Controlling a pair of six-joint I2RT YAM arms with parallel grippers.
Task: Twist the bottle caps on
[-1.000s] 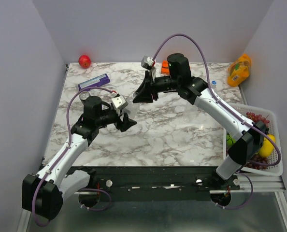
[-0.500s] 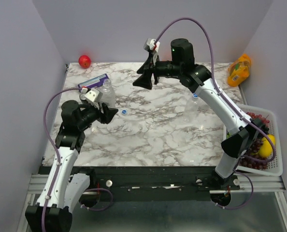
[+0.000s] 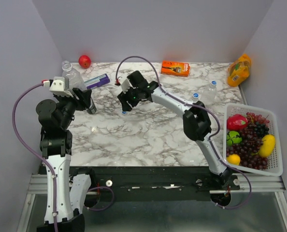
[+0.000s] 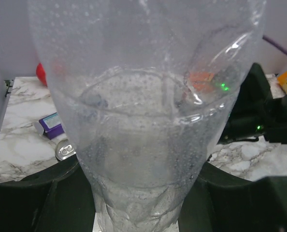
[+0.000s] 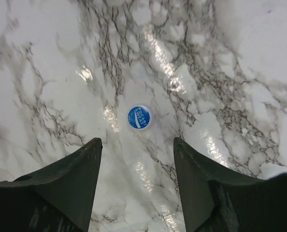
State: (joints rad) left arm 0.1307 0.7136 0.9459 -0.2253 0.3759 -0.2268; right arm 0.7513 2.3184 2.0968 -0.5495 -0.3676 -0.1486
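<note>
Hoists a bottle (image 4: 143,121) off the surface (image 3: 158,130) in the left gripper (image 3: 81,96), jaws clamped on it, now beside the purple box (image 3: 96,80); drops the right gripper (image 5: 136,145) from high up, jaws open over a blue cap (image 5: 139,117) right of that box; means pickup next, likely.

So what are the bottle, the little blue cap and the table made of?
The bottle looks like thin clear plastic: see-through and shiny. The cap seems smooth blue plastic with printed letters. The table looks like polished marble, grey-veined and glary, maybe only printed.
</note>
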